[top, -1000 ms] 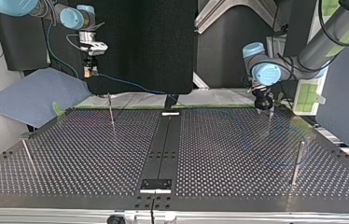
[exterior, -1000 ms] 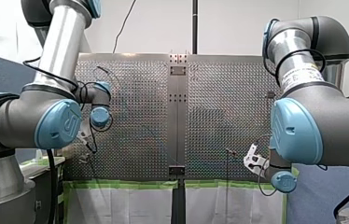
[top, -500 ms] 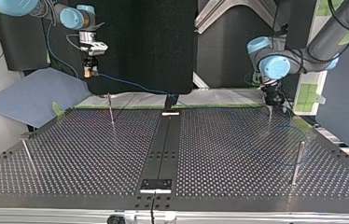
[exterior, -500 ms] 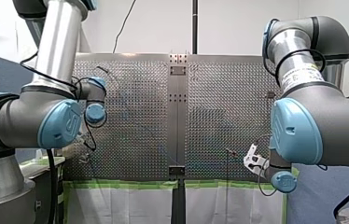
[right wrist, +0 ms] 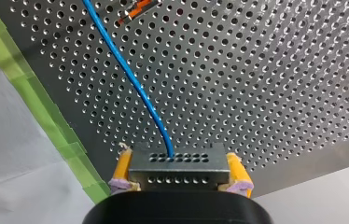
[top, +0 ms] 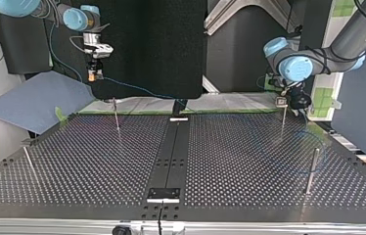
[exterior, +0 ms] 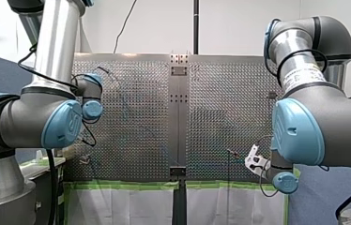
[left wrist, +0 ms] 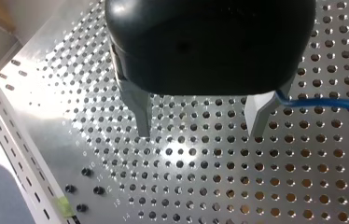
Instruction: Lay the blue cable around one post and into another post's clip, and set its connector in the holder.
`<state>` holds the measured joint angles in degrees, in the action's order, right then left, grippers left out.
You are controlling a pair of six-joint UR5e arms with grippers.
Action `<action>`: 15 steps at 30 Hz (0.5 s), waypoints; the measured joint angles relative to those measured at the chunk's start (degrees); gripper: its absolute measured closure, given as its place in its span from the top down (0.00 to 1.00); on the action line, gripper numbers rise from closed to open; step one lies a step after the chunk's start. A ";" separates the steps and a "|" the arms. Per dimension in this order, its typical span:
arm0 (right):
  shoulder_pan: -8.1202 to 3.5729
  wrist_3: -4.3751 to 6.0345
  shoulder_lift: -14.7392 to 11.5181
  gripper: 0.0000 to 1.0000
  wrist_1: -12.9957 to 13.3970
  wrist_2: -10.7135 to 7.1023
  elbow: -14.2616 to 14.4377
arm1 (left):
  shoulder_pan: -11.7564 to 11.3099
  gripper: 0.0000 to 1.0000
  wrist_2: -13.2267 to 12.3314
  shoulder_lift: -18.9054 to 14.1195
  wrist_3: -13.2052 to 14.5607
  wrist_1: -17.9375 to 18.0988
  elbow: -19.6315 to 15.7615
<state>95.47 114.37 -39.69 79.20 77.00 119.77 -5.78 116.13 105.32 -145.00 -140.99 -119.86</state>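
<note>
My right gripper [right wrist: 178,164] is shut on a metal connector block [right wrist: 179,173], its yellow pads against the block's two sides. The blue cable [right wrist: 130,79] leaves the block and runs ahead over the perforated table toward a clip with an orange part [right wrist: 135,9]. In the top view my right gripper [top: 92,74] hangs above the far left edge, and the cable [top: 137,90] sags from it toward the middle. My left gripper [left wrist: 199,128] is open with nothing between its metal fingers, the cable [left wrist: 326,103] passing beside one finger. It hovers by a thin post [top: 283,120].
Other posts stand on the table: one at the far left [top: 116,117], a thicker one at the right [top: 311,169], a leaning one at the near left [top: 28,164]. A black centre strip [top: 171,156] ends at a small bracket [top: 163,193]. Green tape [right wrist: 37,93] lines the table's edge.
My left arm has swung toward the top view's right, carrying its open gripper off the thin post's top. My right arm has stayed still with the connector.
</note>
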 joint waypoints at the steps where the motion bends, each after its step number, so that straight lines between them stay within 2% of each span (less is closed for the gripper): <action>1: 0.01 0.00 0.00 0.00 0.01 0.00 0.00 | -0.05 1.00 -0.20 -0.01 -0.52 -0.24 -0.03; 9: 0.03 0.00 0.00 0.00 0.06 0.00 0.00 | 0.09 1.00 -4.20 -0.22 -5.38 -1.01 -0.61; 15: 0.02 0.00 0.00 0.00 0.00 0.00 -0.01 | 0.22 1.00 -5.30 -1.14 -8.75 -1.06 -1.07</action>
<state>95.49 114.36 -39.69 79.20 77.00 119.76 -5.56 110.83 104.17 -153.75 -142.04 -120.93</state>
